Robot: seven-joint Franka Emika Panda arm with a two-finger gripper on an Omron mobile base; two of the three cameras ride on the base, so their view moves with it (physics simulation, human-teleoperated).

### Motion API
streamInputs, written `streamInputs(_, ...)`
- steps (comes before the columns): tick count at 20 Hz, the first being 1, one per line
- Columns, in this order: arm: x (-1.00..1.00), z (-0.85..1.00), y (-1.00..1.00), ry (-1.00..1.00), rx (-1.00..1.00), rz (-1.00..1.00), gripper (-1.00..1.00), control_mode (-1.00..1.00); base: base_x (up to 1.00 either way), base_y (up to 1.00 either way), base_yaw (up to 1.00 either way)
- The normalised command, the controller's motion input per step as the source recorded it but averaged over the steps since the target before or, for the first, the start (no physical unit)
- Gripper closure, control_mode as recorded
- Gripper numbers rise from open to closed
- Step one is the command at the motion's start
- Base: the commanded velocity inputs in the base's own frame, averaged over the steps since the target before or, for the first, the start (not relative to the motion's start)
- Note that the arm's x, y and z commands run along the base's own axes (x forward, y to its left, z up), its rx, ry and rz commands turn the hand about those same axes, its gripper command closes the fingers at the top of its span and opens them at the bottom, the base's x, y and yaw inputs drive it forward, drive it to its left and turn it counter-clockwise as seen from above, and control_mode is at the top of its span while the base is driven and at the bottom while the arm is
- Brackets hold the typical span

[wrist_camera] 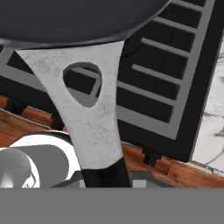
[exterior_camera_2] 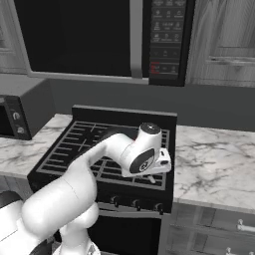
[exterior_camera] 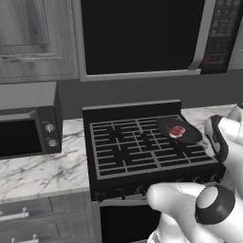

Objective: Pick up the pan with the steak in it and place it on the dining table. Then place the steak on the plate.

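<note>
The gripper (wrist_camera: 104,177) is closed on the dark end of the pan handle (wrist_camera: 89,118), whose grey forked neck runs up to the pan at twelve o'clock in the hand view. From the left base view the pan (exterior_camera: 179,130) sits over the stove's (exterior_camera: 142,147) grates, towards two o'clock of the cooktop, with the steak (exterior_camera: 177,131) lying in its middle. So the grasp looks made. By my reckoning the carry to the dining table is all ahead, and moving the steak onto the plate after that.
</note>
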Motion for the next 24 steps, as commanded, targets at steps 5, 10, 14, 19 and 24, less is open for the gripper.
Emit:
streamInputs(5,-0.57,0.38,0.30,0.00,0.00,0.20,1.00,-1.00,0.00,0.00,0.00)
streamInputs(10,-0.52,0.27,0.28,-0.01,0.00,0.21,1.00,-1.00,0.00,0.00,0.00)
streamInputs(14,-0.52,0.20,0.25,0.00,0.00,0.24,1.00,-1.00,0.00,0.00,0.00)
streamInputs(19,-0.48,0.12,0.25,-0.02,0.00,0.24,1.00,-1.00,0.00,0.00,0.00)
streamInputs(24,-0.38,0.00,0.42,-0.10,0.01,0.20,1.00,-1.00,0.00,0.00,0.00)
